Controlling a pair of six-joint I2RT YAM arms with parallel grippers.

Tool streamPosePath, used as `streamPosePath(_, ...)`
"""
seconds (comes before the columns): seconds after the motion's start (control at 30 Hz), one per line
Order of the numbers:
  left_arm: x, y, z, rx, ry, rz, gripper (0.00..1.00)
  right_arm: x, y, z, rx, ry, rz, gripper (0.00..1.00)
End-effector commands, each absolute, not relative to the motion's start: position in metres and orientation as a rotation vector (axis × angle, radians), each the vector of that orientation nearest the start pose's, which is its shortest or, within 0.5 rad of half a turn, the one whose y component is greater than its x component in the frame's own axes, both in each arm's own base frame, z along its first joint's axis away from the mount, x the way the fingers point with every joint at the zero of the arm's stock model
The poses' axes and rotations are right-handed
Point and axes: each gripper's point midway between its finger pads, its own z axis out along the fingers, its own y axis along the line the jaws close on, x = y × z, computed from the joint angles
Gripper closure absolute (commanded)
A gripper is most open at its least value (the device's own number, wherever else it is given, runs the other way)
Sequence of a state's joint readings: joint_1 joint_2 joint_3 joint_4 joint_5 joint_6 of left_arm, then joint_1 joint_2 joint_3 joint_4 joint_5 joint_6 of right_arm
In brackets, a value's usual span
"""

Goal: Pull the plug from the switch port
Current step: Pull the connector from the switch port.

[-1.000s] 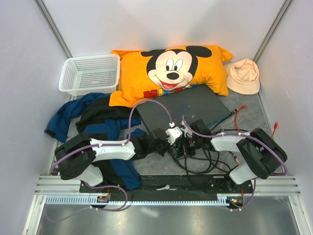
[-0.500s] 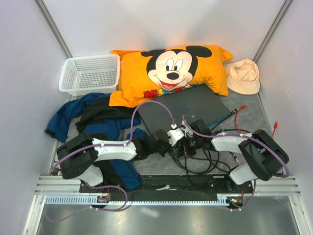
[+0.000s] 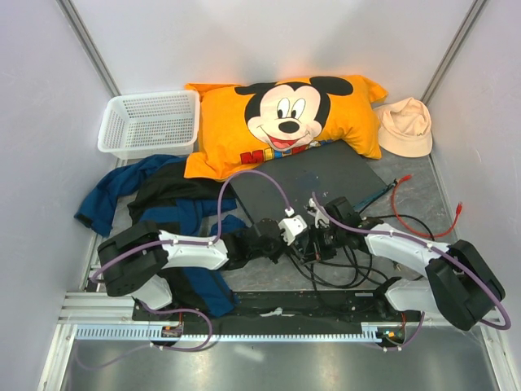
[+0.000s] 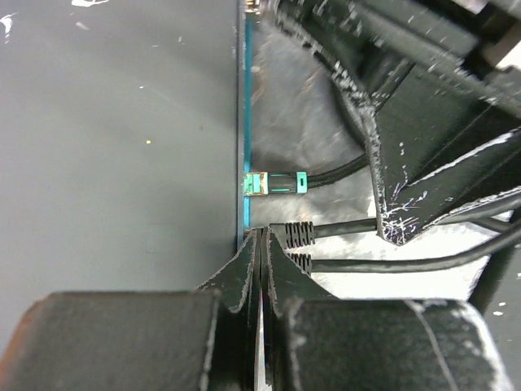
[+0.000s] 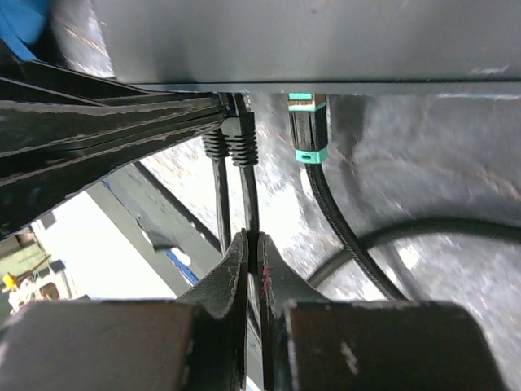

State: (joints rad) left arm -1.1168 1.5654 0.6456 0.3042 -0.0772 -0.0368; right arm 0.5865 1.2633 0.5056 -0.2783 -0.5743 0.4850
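The switch (image 3: 305,183) is a flat dark grey box lying in front of the orange pillow; it also shows in the left wrist view (image 4: 122,122) and the right wrist view (image 5: 309,41). Two black plugs (image 5: 232,138) and a teal-banded plug (image 5: 307,122) sit in its near edge. In the left wrist view the teal-banded plug (image 4: 277,182) is above the black plugs (image 4: 297,236). My left gripper (image 4: 260,238) is shut and empty, tips at the switch's edge beside the black plugs. My right gripper (image 5: 252,240) is shut on a black cable (image 5: 248,204) just behind one black plug.
An orange Mickey Mouse pillow (image 3: 285,118) lies behind the switch. A white basket (image 3: 151,122) stands at the back left and a beige hat (image 3: 404,126) at the back right. Blue and black clothes (image 3: 163,204) lie left. Black cables (image 3: 334,269) and a red cable (image 3: 423,220) trail near the right arm.
The right arm has stretched out, its elbow swinging right and down. Both grippers have shifted slightly to the right. More of the red cable shows.
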Motion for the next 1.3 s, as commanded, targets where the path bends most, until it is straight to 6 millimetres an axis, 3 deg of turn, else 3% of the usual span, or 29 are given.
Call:
streamPosePath(0.0,0.184,-0.289,-0.033,1.170,2.159,-0.287,0.98,0.054,0.194,0.040,-0.394,3.106,1.169,1.00)
streamPosePath(0.07,0.185,-0.288,-0.035,1.173,2.166,-0.278,0.98,0.040,0.185,0.039,-0.371,3.203,1.135,1.00)
streamPosePath(0.23,0.187,-0.288,-0.042,1.172,2.186,-0.250,0.98,0.038,0.180,0.056,-0.369,3.250,1.125,1.00)
streamPosePath(0.37,0.193,-0.304,-0.019,1.102,2.157,-0.303,0.98,0.092,0.190,0.102,-0.457,2.961,1.214,1.00)
streamPosePath(0.4,0.190,-0.302,-0.017,1.115,2.177,-0.308,0.98,0.116,0.193,0.122,-0.553,2.841,1.157,1.00)
streamPosePath(0.5,0.185,-0.314,0.007,1.124,2.152,-0.403,0.98,0.160,0.195,0.164,-0.614,2.629,1.064,1.00)
streamPosePath(0.6,0.183,-0.330,0.047,1.122,2.072,-0.504,0.98,0.189,0.188,0.184,-0.676,2.510,0.900,1.00)
streamPosePath(0.7,0.198,-0.336,0.080,1.057,2.037,-0.474,0.98,0.211,0.167,0.173,-0.670,2.515,0.662,1.00)
streamPosePath(0.73,0.198,-0.336,0.085,1.067,2.028,-0.464,0.98,0.222,0.156,0.172,-0.636,2.520,0.560,1.00)
streamPosePath(0.77,0.202,-0.340,0.105,1.086,1.961,-0.473,0.98,0.233,0.147,0.173,-0.639,2.504,0.499,1.00)
streamPosePath(0.83,0.204,-0.342,0.119,1.099,1.923,-0.488,0.98,0.262,0.130,0.197,-0.546,2.432,0.373,1.00)
streamPosePath(0.87,0.209,-0.343,0.130,1.112,1.890,-0.486,0.98,0.280,0.107,0.206,-0.454,2.416,0.265,1.00)
streamPosePath(0.9,0.212,-0.342,0.138,1.101,1.878,-0.491,0.98,0.296,0.096,0.229,-0.405,2.357,0.205,1.00)
streamPosePath(0.93,0.216,-0.341,0.143,1.085,1.875,-0.492,0.98,0.307,0.084,0.234,-0.367,2.352,0.143,1.00)
streamPosePath(0.97,0.225,-0.338,0.150,1.049,1.872,-0.494,0.98,0.318,0.056,0.242,-0.323,2.337,0.003,1.00)
streamPosePath(1.0,0.229,-0.336,0.155,1.039,1.859,-0.500,0.98,0.328,0.042,0.256,-0.284,2.304,-0.061,1.00)
streamPosePath(1.1,0.247,-0.326,0.175,0.981,1.815,-0.493,0.98,0.345,-0.024,0.263,-0.089,2.325,-0.227,1.00)
streamPosePath(1.17,0.259,-0.312,0.188,0.930,1.784,-0.486,0.98,0.347,-0.071,0.251,0.063,2.381,-0.295,1.00)
streamPosePath(1.23,0.265,-0.304,0.209,0.894,1.713,-0.484,0.98,0.351,-0.089,0.237,0.082,2.430,-0.333,1.00)
streamPosePath(1.27,0.269,-0.296,0.208,0.889,1.704,-0.457,0.98,0.352,-0.098,0.231,0.083,2.442,-0.373,1.00)
